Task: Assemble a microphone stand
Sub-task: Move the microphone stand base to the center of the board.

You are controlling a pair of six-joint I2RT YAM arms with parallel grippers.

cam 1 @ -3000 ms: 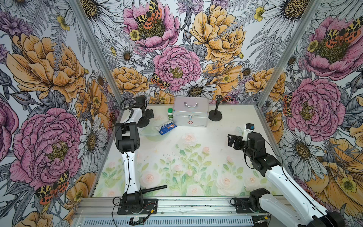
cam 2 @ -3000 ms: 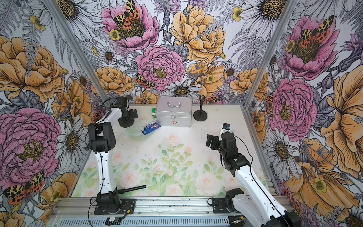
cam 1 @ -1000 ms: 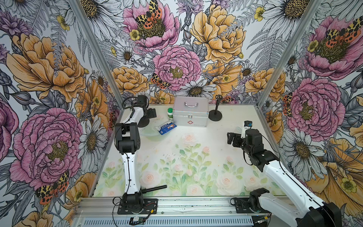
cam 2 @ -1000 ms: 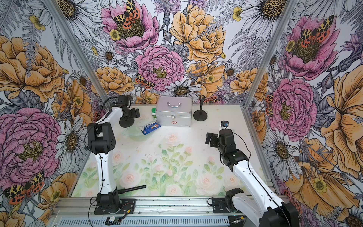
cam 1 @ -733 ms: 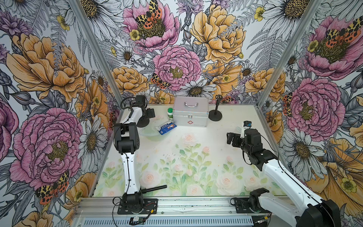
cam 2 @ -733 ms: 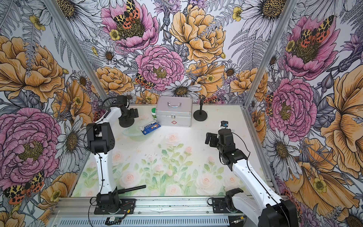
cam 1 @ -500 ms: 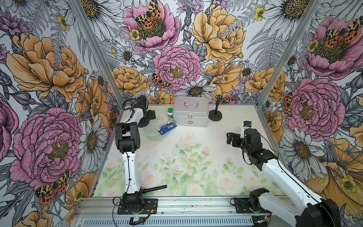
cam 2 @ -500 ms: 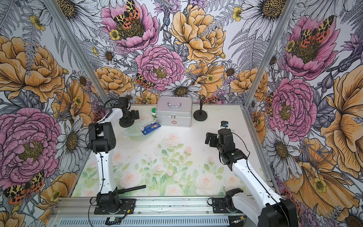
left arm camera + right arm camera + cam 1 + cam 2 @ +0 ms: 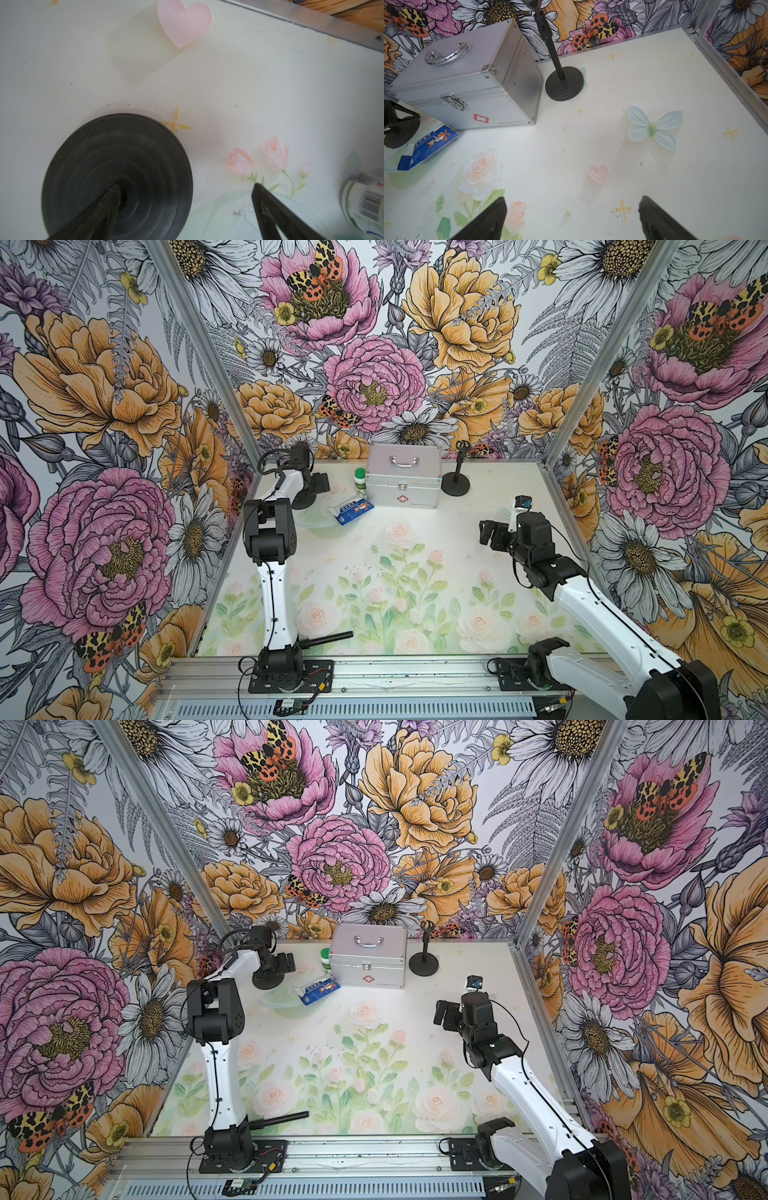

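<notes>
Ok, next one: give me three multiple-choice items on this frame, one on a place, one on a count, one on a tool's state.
1. Where does the loose black rod lie?
A) on the silver case
B) at the table's near edge, beside the left arm's mount
C) upright in a base

2. How many round black bases stand on the table?
A) one
B) three
C) two

3. How is the left tool?
A) open above the bare base
B) shut on the rod
C) shut on a base

Key: 1 B, it lies flat by the mount in both top views. 2 C, the bare base plus the base carrying a pole. 3 A, the left wrist view shows its jaws apart, gripping nothing.
</notes>
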